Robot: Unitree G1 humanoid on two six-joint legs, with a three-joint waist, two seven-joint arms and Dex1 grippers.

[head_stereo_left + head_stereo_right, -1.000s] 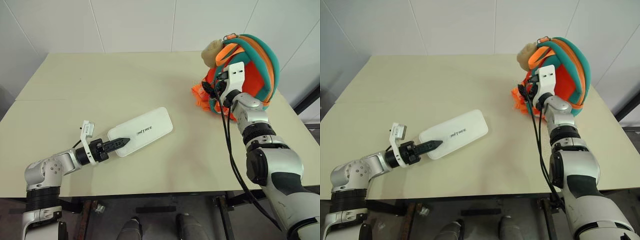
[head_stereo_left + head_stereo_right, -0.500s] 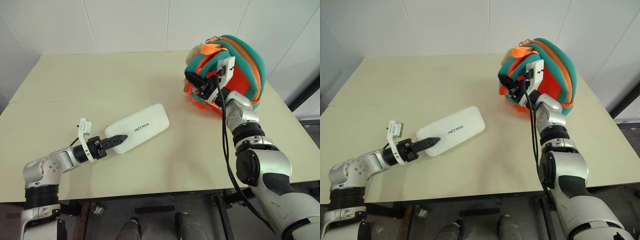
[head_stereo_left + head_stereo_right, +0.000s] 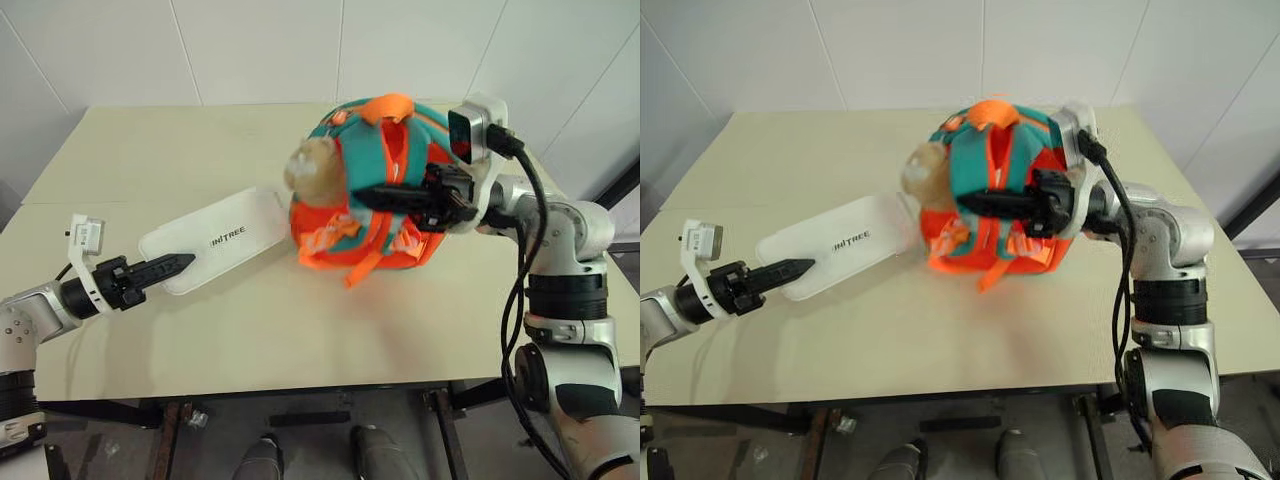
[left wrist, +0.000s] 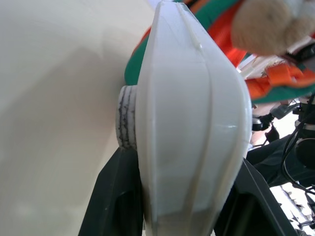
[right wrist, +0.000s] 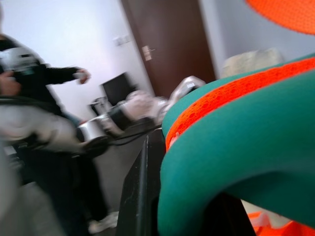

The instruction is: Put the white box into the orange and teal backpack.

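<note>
box (image 3: 213,241) juts from the left gripper (image 3: 176,266), clamped at its near end, far end beside the backpack (image 3: 375,185); right gripper (image 3: 375,197) apparently pinches a teal strap.

The white box (image 3: 212,241) is showing small dark lettering on its glossy face. Beside it, the orange and teal backpack (image 3: 375,190) is displaying bright orange panels, teal straps and a tan plush head (image 3: 315,172). The table (image 3: 150,150) is looking pale beige.

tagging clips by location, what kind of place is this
Probably an indoor lab or test room: a plain beige table against white panelled walls, with a person and a dark door nearby.
</note>
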